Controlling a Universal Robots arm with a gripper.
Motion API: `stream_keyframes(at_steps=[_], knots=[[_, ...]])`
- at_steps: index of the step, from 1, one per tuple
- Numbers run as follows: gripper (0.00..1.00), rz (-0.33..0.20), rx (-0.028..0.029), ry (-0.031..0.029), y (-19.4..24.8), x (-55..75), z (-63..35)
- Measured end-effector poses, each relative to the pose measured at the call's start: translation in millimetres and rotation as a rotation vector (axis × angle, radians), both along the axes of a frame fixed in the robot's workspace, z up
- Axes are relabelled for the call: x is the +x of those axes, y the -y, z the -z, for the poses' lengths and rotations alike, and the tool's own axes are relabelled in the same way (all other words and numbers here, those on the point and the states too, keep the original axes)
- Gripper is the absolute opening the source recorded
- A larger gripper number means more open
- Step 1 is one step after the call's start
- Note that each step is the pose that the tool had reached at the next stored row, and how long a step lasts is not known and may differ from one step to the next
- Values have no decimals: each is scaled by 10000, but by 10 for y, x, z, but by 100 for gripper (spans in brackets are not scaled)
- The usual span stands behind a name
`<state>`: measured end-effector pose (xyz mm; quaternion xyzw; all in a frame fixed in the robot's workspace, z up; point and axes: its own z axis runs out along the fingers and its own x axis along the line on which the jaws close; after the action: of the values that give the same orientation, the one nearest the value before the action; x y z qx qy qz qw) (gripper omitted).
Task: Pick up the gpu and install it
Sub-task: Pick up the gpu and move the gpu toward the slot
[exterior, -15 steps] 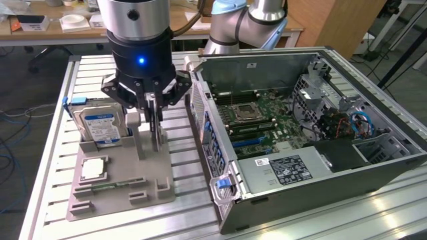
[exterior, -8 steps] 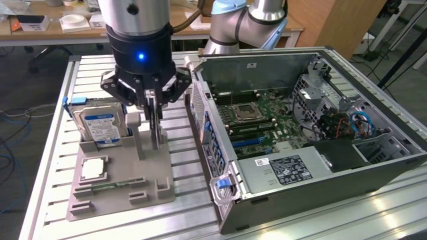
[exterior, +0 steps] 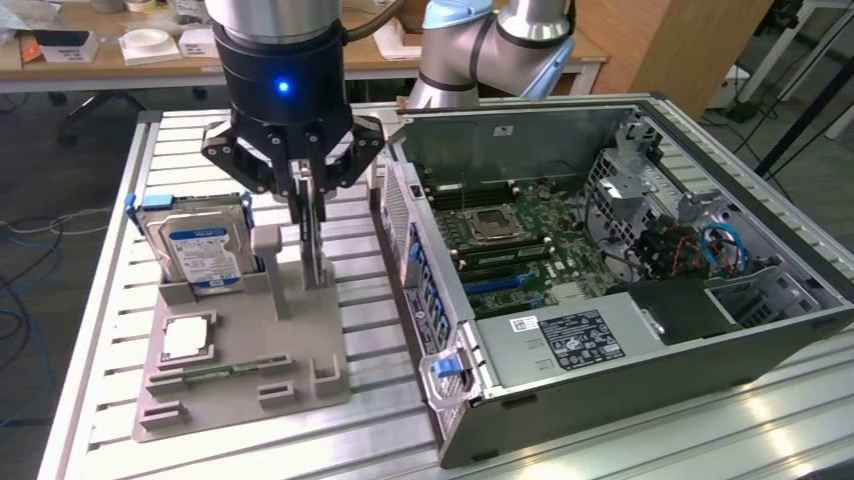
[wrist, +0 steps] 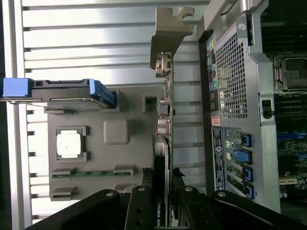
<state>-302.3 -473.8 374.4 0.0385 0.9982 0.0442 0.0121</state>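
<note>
The claw (exterior: 307, 192) hangs over the far right part of the grey holder (exterior: 314, 375), which lies on the slatted table (exterior: 100, 330). Its fingers (wrist: 139, 206) are partly closed and press on both faces of the gpu (exterior: 312, 240) at its upper edge. The card stands upright and edge-on, directly beneath the claw, just beside the open computer case (exterior: 721, 355).

The gpu's top edge shows between the fingers. Whether its lower edge sits in the holder's slot or clear of it cannot be told.

Nearest on the holder lies one memory stick (exterior: 220, 372), then one square silver CPU chip (exterior: 187, 338). At its far left corner stands one hard drive (exterior: 200, 250). There is one gpu and one case.
</note>
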Motion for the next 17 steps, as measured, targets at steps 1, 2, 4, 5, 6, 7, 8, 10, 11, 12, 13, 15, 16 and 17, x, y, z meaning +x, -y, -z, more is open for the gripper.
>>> stream_keyframes(at_steps=[1, 2, 4, 5, 6, 7, 8, 10, 11, 12, 13, 15, 16, 17], knots=[[26, 0, -6, 0, -5, 1, -4], [26, 0, -13, 0, -10, 3, -7], [26, 0, -26, -1, -19, 4, -13], [26, 0, -34, -1, -25, 4, -17], [26, 0, -41, 0, -31, 4, -20], [26, 0, -49, -1, -38, 5, -24], [26, 0, -57, -2, -45, 5, -28], [26, 0, -70, -3, -57, 5, -34], [26, 0, -78, -4, -62, 5, -38], [26, 0, -87, -6, -66, 6, -41], [26, -1, -96, -7, -70, 6, -44], [26, 0, -118, -12, -76, 6, -51], [26, 0, -128, -14, -80, 6, -54], [26, 0, -139, -16, -83, 6, -56]])
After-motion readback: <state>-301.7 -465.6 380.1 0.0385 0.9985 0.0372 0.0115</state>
